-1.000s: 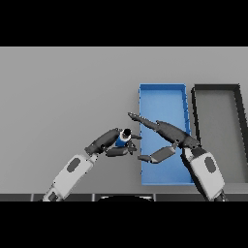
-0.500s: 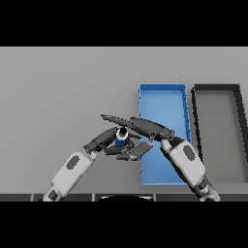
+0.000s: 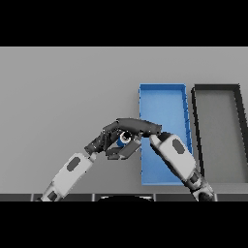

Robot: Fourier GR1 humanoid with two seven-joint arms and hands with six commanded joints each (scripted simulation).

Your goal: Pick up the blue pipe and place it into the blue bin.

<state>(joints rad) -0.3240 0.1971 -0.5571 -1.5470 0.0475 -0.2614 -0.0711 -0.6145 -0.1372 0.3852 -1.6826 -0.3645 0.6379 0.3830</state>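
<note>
The blue pipe (image 3: 124, 139) is a short blue tube with a pale open end, held upright in my left hand just left of the blue bin (image 3: 163, 99). My right hand (image 3: 140, 127) reaches left from the bin side. Its bent fingers curl around the pipe and its thumb (image 3: 122, 152) sits below it, so the pipe is between them; the hand is closing. My left hand (image 3: 102, 140) holds the pipe in its curled fingers, partly under the right hand's fingertips. Much of the pipe is hidden.
A dark grey bin (image 3: 219, 91) stands to the right of the blue bin, their long sides nearly touching. My right forearm (image 3: 175, 157) crosses the near half of the blue bin. Grey table (image 3: 63, 97) stretches to the left and far side.
My right hand has swung left from above the blue bin's left edge until it sits over the pipe, then settled lower around it. The pipe and my left hand have stayed put.
</note>
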